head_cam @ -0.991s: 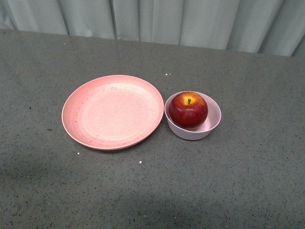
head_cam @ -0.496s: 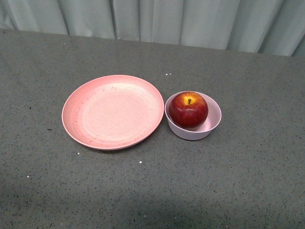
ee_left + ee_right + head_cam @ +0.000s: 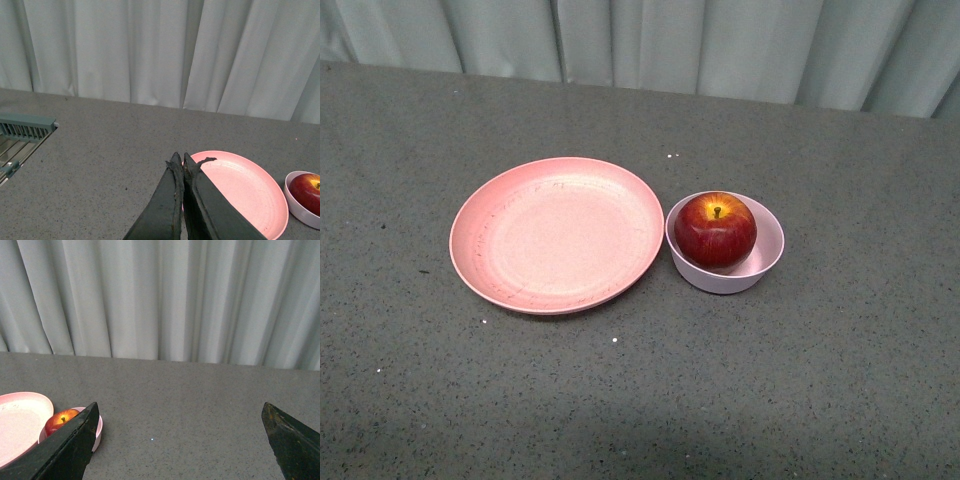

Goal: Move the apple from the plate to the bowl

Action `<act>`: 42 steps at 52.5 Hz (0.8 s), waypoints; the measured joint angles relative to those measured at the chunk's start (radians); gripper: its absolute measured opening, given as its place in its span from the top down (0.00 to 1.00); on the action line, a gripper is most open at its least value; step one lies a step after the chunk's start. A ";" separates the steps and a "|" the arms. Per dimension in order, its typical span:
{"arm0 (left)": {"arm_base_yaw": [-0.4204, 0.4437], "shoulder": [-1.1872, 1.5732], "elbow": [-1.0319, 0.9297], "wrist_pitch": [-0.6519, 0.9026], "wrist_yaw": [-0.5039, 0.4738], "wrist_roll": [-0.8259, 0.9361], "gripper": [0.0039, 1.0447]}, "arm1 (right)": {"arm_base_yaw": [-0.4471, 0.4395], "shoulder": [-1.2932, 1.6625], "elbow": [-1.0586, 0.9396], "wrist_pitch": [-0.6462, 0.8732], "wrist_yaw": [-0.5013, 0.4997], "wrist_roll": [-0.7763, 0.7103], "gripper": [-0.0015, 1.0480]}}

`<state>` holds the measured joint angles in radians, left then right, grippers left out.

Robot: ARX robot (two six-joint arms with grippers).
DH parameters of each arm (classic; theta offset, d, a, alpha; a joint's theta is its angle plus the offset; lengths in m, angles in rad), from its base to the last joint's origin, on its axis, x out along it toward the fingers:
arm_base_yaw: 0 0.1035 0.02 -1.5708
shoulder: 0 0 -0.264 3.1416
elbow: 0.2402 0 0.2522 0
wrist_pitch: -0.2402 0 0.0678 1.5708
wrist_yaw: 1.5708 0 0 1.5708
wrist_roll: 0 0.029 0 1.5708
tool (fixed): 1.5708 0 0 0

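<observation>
The dark red apple (image 3: 715,229) sits inside the small pale pink bowl (image 3: 765,262), stem up. The wide salmon-pink plate (image 3: 557,234) lies bare just left of the bowl, nearly touching it. No gripper shows in the front view. In the left wrist view my left gripper (image 3: 179,159) is shut and empty, its tips at the left edge of the plate (image 3: 245,187), with the apple (image 3: 306,191) in the bowl (image 3: 300,211) off to the right. In the right wrist view my right gripper (image 3: 180,412) is wide open and empty, off to the side of the bowl (image 3: 97,430) and apple (image 3: 59,421).
The things rest on a grey speckled table (image 3: 840,380) with a pale curtain (image 3: 650,40) along its far edge. A green-grey slatted rack (image 3: 20,132) shows at the table's side in the left wrist view.
</observation>
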<state>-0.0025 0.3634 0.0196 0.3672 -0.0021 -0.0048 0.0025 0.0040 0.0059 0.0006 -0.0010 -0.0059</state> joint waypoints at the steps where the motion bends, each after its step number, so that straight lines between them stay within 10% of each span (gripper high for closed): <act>1: 0.000 -0.013 0.000 -0.013 0.000 0.000 0.97 | 0.000 0.000 0.000 0.000 0.000 0.000 0.09; 42: 0.000 -0.358 0.000 -0.365 0.002 0.000 0.88 | 0.000 0.000 0.000 0.000 0.000 0.000 0.09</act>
<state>-0.0025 0.0055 0.0200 0.0021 -0.0002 -0.0044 0.0025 0.0040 0.0059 0.0006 -0.0010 -0.0059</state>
